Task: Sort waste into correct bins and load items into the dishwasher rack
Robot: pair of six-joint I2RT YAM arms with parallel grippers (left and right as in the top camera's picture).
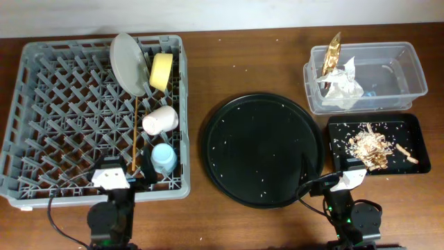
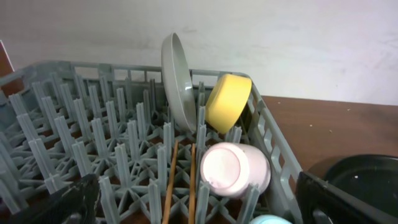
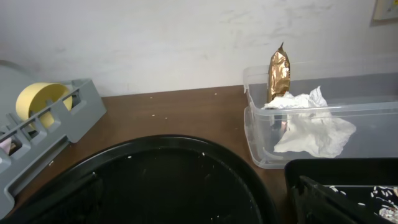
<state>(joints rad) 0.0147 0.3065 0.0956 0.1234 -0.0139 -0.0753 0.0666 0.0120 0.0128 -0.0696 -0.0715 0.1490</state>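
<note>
The grey dishwasher rack (image 1: 69, 111) holds the plate (image 1: 128, 62), yellow bowl (image 1: 161, 71), pink cup (image 1: 161, 119), light-blue cup (image 1: 164, 158) and chopsticks (image 1: 134, 135) along its right side. The clear tub (image 1: 399, 69) holds white tissue (image 1: 341, 87) and the gold wrapper (image 1: 333, 52). The flat black tray (image 1: 409, 163) holds tan scraps (image 1: 368, 144). My left gripper (image 2: 198, 208) is open and empty at the rack's near edge, facing the pink cup (image 2: 233, 169). My right gripper (image 3: 199, 205) is open and empty, raised between the round tray and the flat tray (image 3: 348, 168).
A big round black tray (image 1: 262, 149) with a few crumbs lies in the middle between rack and bins. The rack's left half is bare pegs. A white wall stands behind the table.
</note>
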